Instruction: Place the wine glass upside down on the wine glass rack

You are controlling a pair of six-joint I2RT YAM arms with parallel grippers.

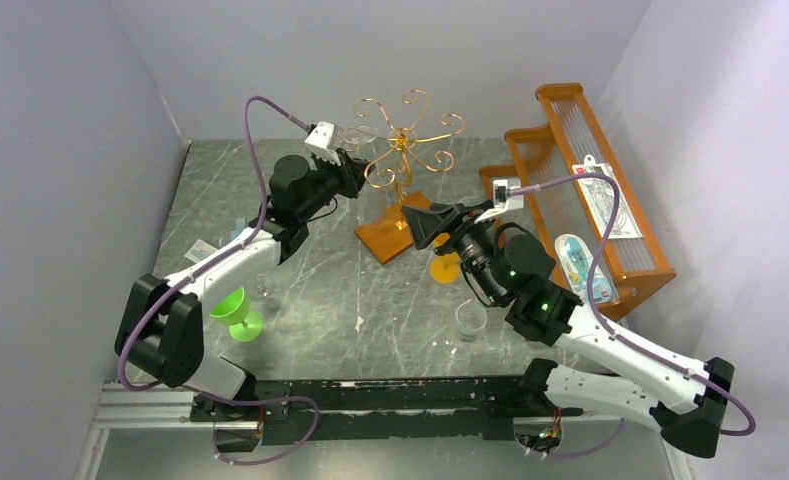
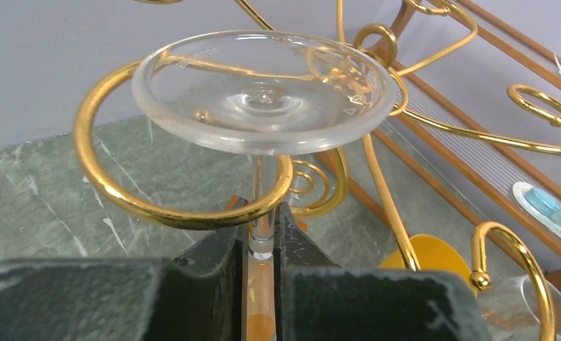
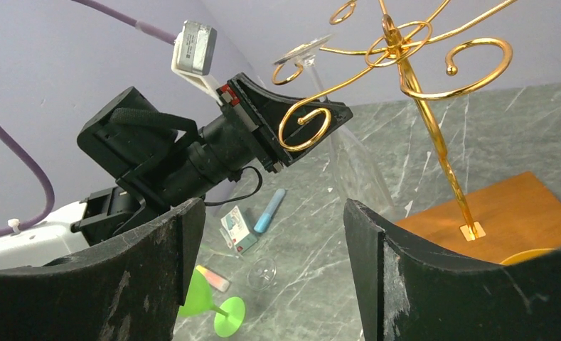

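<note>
Left gripper [image 2: 262,231]: jaws nearly closed, pinching the clear stem of the wine glass [image 2: 263,92] a little below its foot. The glass is inverted, with the foot disc uppermost. The bowl hangs below, faint in the right wrist view.

Wine glass rack [image 1: 402,140]: gold wire on a brown wooden base [image 3: 505,213]. The foot sits over one gold scroll arm [image 2: 99,177], and the stem drops through near the front of that curl. The fingers are just under the wire. I cannot tell whether the foot rests on the wire or floats just above it.

Right gripper [image 3: 274,209]: jaws wide apart, holding nothing, high above the table and looking across at the rack.

Step in hand, as judged: seating and release.
- Push the stem deeper into the curl so wire supports the foot on both sides
- Lower until the wire carries the weight, then ease the jaws apart slowly
- Draw the fingers straight back and level, since lifting would snag the loop
- The thin wire probably sways, so avoid any sideways push on the post

Other glasses on the table are well apart from the rack, except the yellow one right beside its base
</note>
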